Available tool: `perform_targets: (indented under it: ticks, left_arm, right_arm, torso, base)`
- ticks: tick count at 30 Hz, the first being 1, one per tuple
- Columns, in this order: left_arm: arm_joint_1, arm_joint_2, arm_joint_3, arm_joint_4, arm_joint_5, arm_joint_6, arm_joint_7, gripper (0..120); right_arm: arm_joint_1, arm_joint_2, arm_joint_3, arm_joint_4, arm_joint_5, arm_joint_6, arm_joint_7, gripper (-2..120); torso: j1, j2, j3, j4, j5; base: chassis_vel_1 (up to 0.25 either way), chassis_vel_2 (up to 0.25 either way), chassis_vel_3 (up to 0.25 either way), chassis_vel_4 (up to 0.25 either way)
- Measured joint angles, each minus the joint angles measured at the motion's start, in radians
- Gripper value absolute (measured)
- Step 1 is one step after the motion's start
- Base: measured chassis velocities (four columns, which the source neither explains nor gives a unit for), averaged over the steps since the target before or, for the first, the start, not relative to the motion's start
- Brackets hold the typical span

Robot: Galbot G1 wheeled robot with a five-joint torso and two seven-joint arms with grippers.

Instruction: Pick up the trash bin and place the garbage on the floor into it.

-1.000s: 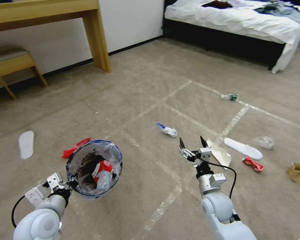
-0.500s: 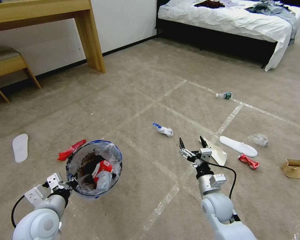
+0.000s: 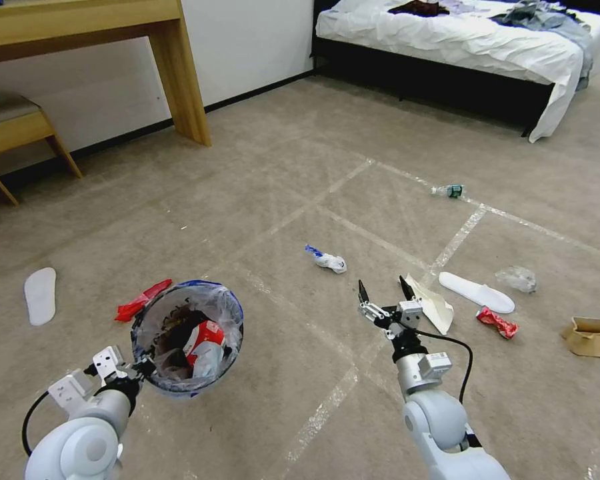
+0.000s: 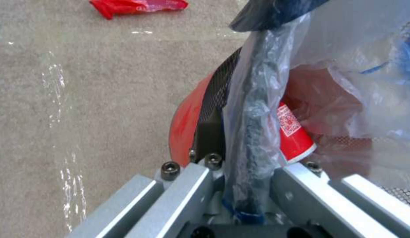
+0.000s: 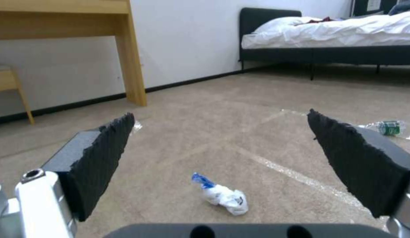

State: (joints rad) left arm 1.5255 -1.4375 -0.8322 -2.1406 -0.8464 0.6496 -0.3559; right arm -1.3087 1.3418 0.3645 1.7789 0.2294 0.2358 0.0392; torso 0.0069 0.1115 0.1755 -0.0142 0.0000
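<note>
The trash bin (image 3: 187, 337), lined with a clear blue-edged bag and part full of litter, hangs just above the floor (image 3: 267, 173) at the lower left. My left gripper (image 3: 142, 365) is shut on its near rim; the left wrist view shows the black rim and bag (image 4: 251, 125) pinched between the fingers, with the red base (image 4: 185, 125) beside them. My right gripper (image 3: 384, 288) is open and holds nothing. In the right wrist view a crumpled white-and-blue paper (image 5: 222, 196) lies on the carpet ahead of that gripper (image 5: 219, 114). The same paper (image 3: 328, 260) lies just beyond the gripper, to its left.
More garbage lies around: a red wrapper (image 3: 142, 300) by the bin, a bottle (image 3: 449, 191), a white folded sheet (image 3: 437, 307), a red crushed piece (image 3: 497, 322), clear plastic (image 3: 517, 278), brown cardboard (image 3: 592, 335). Two white slippers (image 3: 477, 292) (image 3: 40, 295), a wooden desk (image 3: 173, 73), a bed (image 3: 460, 40).
The camera shifted a second ago, sliding the whole scene slightly left, then settled. My right gripper has dipped a little and stays open. The bin is still held.
</note>
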Motion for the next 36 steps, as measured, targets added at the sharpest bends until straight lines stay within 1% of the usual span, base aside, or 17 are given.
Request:
perform_targets:
  ticks: [7,18,36]
  left_arm:
    - [0.001,-0.001,0.000,-0.001,0.001,-0.001,0.002,0]
    - [0.006,-0.004,0.001,-0.002,0.005,-0.003,0.004,0]
    - [0.007,-0.006,-0.003,-0.007,0.005,-0.005,0.005,0]
  right_arm:
    - [-0.010,0.002,0.001,0.001,-0.005,0.000,0.001,100]
    - [-0.012,0.002,0.002,0.003,-0.006,0.001,0.003,100]
    - [-0.008,-0.004,0.000,0.003,-0.005,0.002,0.003,100]
  torso:
    - [0.000,0.000,0.000,-0.0001,-0.0001]
    - [0.000,0.000,0.000,-0.0001,0.0000]
    - [0.000,0.000,0.000,-0.0001,0.0000]
  base:
    - [-0.064,0.066,0.050,-0.055]
    - [-0.177,0.174,0.182,-0.174]
    - [-0.137,0.142,0.133,-0.137]
